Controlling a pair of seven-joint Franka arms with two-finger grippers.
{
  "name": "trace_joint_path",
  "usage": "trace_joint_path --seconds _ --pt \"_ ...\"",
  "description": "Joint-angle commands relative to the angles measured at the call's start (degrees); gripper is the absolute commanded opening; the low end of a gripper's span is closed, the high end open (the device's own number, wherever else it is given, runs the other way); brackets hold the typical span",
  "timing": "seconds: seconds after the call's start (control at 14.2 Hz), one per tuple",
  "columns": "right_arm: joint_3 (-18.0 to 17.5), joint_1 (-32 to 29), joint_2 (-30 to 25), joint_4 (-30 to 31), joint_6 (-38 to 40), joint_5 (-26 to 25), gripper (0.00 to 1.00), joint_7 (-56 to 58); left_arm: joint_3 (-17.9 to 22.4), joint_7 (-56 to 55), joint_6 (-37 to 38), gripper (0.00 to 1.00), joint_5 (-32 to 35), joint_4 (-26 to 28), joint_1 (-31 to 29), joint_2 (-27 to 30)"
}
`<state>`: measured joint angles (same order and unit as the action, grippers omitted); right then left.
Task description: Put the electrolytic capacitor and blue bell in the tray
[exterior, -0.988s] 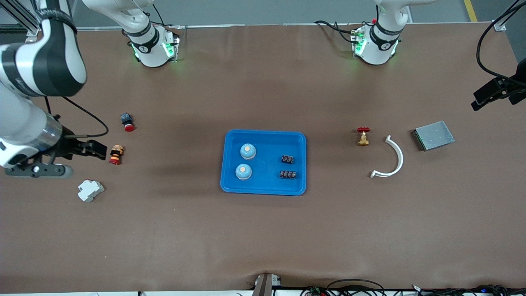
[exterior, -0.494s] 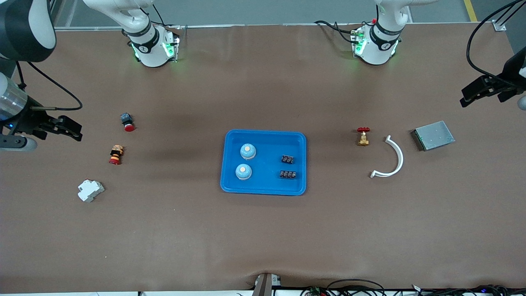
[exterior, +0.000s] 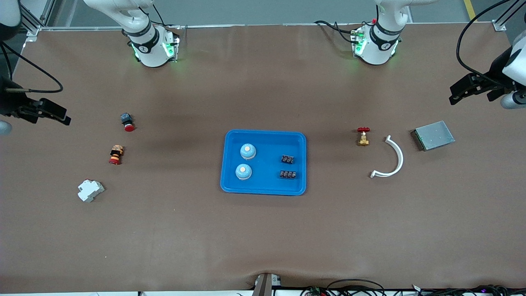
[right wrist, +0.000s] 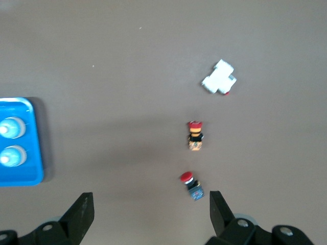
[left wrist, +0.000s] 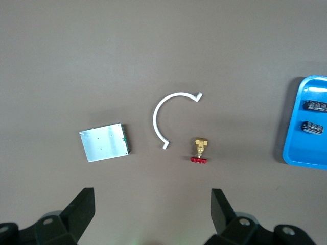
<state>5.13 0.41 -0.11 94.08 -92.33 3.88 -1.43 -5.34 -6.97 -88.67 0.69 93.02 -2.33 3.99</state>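
Brown matting covers the whole table, and from the front camera I see the blue tray (exterior: 265, 162) at its middle. Inside it sit two blue bells (exterior: 248, 151), one nearer the camera than the other, and two small black capacitor blocks (exterior: 288, 159) toward the left arm's end. With both kinds of part in the tray, I judge the task done. The left gripper (exterior: 464, 89) hangs high over the left arm's end of the table, near the grey metal box (exterior: 434, 135); the right gripper (exterior: 47, 111) hangs over the right arm's end. Both look parked out of the way.

From the left wrist camera, my left gripper's fingers (left wrist: 82, 212) stand wide apart with nothing between them, above the box (left wrist: 106, 142), a white curved strip (left wrist: 168, 117) and a small brass valve (left wrist: 199, 151).

From the right wrist camera, the right gripper's fingers (right wrist: 80, 214) are likewise spread and empty, over two red-capped toy figures and a white block (right wrist: 218, 78).
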Motion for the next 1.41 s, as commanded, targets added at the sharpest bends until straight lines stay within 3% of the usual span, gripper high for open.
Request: trace_joint_path --seconds 0.0,0.63,1.34 --pt "0.1 -0.8 -1.0 0.0 1.6 1.7 1.0 -0.1 0.0 -0.1 1.0 1.0 -2.4 -0.6 -0.5 0.7" --pt "-0.4 -0.7 -1.7 -1.4 3.6 0.8 1.0 -0.5 0.1 0.0 1.0 1.0 -2.1 -2.1 -0.6 0.0" --pt "-2.2 -0.7 -1.6 -4.1 5.4 -4.7 1.0 -0.8 0.1 0.1 1.0 1.0 -1.6 -3.2 -0.1 -0.8"
